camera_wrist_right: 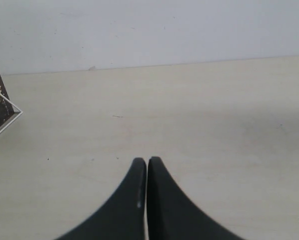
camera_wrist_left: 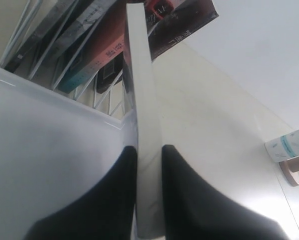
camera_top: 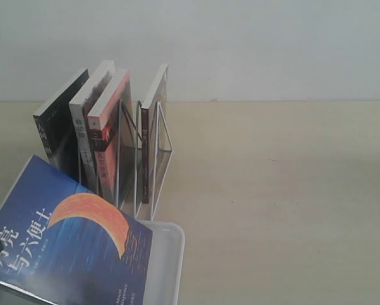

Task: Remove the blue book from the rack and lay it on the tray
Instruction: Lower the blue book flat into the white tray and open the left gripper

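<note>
The blue book [camera_top: 69, 238], with an orange crescent on its cover, hangs tilted over the white tray [camera_top: 168, 260] at the lower left of the exterior view. In the left wrist view my left gripper [camera_wrist_left: 149, 150] is shut on the book's white page edge [camera_wrist_left: 144, 100], one black finger on each side. The tray's inside [camera_wrist_left: 44, 145] fills the area beside it. The white wire rack [camera_top: 145, 159] stands behind the tray and holds several other books. My right gripper [camera_wrist_right: 147, 161] is shut on nothing, hovering over bare table.
The rack holds a black book [camera_top: 60, 124], a red-spined book [camera_top: 110, 130] and a dark book [camera_top: 153, 127] set apart. A small white and wooden object [camera_wrist_left: 292, 155] stands on the table. Pale table stretches right of the rack, with a white wall behind.
</note>
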### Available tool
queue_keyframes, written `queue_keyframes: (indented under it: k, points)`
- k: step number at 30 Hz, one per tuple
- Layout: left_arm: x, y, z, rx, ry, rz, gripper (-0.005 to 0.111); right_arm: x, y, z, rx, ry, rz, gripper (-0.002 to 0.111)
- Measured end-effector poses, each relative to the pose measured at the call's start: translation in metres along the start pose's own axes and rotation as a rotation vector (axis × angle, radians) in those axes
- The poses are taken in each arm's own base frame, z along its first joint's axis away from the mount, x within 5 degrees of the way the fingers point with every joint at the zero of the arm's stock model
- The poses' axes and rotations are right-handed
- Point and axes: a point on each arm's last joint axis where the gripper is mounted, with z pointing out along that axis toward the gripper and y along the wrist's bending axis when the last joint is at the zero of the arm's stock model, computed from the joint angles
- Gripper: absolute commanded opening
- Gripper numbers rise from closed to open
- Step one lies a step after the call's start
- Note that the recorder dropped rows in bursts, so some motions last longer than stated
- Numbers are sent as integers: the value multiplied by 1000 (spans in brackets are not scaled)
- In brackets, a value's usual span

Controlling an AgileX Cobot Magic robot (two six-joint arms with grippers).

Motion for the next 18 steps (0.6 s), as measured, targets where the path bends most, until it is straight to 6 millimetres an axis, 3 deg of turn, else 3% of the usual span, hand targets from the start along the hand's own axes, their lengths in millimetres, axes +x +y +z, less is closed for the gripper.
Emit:
queue_keyframes:
  k: [18]
  points:
    - [-1,-1,0,11,-12,-40,4,0,0,0,0,0,0,0]
